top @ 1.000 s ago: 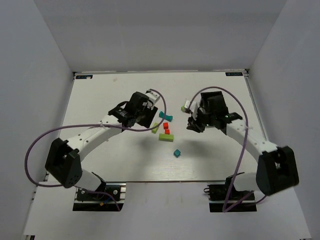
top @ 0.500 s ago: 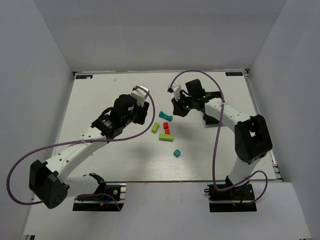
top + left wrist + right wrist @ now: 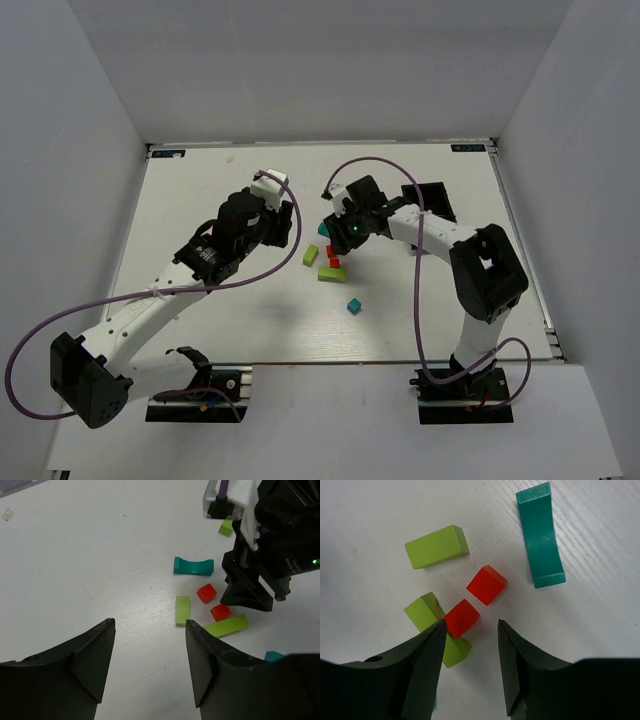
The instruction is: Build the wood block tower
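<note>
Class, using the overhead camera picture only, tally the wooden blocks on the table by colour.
Lime green blocks: 2
Red blocks: 2
Teal blocks: 2
Total: 6

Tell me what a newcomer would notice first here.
Bright blocks lie loose in the middle of the table, with no tower standing: two red cubes, a teal arch and lime bars. The right gripper hangs open right above them, and the left gripper is open just to their left. One teal cube lies apart, toward the near edge.
</note>
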Robot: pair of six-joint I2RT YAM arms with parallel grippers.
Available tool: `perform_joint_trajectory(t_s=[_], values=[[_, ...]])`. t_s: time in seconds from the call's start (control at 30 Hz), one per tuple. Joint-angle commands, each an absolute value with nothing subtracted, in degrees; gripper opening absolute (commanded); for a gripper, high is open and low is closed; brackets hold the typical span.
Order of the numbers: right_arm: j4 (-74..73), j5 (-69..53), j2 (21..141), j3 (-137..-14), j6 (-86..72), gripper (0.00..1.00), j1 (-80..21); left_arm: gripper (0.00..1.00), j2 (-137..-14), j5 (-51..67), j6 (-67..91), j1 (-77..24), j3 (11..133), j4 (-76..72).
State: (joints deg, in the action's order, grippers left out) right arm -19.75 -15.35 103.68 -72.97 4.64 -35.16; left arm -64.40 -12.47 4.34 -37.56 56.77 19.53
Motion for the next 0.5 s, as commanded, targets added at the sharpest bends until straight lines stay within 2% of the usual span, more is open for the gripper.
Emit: perform_joint_trajectory(t_s=[0.0,0.07,0.47], values=[[-19.51,-12.57,105.82,-74.97,0.88,0.52,-36.82,0.69,-63.02,-12.39,5.19,-37.35,56.51,18.46],[-19.60,-11.86,106.78,-75.41,0.62,0.58,-37.88,0.69,-63.02,-11.87,5.19,-37.35,56.51,18.46],[-18.72,-8.62,110.29,-77.25,0.44,0.58,-39.64,0.69,-63.02,-11.87,5.19,-37.35,56.51,17.93]])
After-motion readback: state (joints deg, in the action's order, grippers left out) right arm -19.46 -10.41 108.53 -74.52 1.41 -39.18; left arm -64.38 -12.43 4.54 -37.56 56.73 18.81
